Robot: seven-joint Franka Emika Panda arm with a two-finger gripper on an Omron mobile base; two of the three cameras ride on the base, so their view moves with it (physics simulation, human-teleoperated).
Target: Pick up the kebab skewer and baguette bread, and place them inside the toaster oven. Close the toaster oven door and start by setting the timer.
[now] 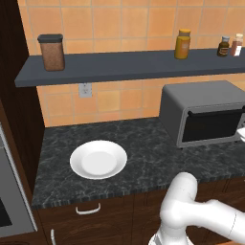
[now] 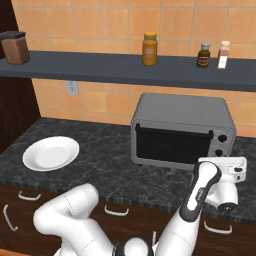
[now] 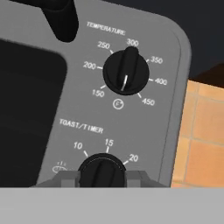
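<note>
Tool (image 3: 103, 178) is clamped right on the toast/timer knob (image 3: 102, 168) of the toaster oven (image 2: 182, 131), door (image 2: 172, 145) closed, white plate (image 1: 98, 159) bare on the bench (image 1: 143, 148).

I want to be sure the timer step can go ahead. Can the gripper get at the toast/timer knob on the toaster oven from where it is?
Most likely yes: the gripper already has its jaws shut on the toast/timer knob of the toaster oven, with nothing between them.

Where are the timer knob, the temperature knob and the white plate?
timer knob (image 3: 102, 172), hand view, its dark face.
temperature knob (image 3: 126, 72), hand view, centre of its grip.
white plate (image 1: 98, 159), left base view, its middle.
</note>
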